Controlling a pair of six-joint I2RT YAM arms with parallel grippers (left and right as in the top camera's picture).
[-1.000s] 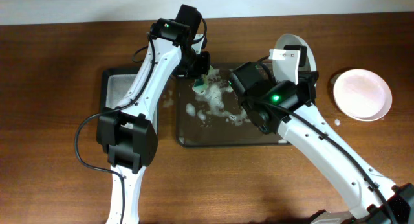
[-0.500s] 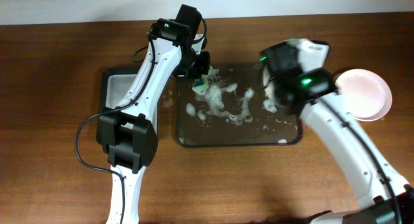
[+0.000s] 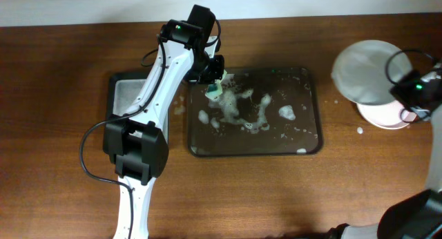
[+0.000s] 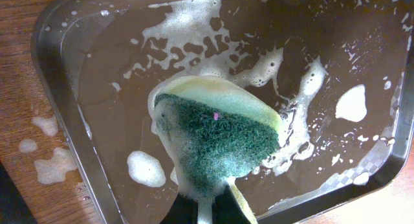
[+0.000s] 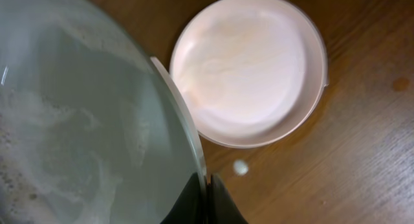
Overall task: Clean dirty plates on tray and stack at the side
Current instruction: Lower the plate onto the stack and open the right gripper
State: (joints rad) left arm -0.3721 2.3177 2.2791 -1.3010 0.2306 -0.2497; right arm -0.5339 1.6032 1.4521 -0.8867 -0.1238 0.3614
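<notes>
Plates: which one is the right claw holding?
The soapy plate, pinched at its rim by the right claw; the other plate lies flat on the table, untouched.

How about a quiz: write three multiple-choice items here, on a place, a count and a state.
1. The resting plate lies: A on the tray; B on the table, right of the tray; C in a sink.
2. Plates in view: A one; B four; C two.
3. The left gripper is: A shut on the sponge; B open; C shut on a plate.
Key: 1 B, it sits on wood; 2 C, one rests, the right gripper holds the foamy plate; 3 A, the sponge juts from it.
</notes>
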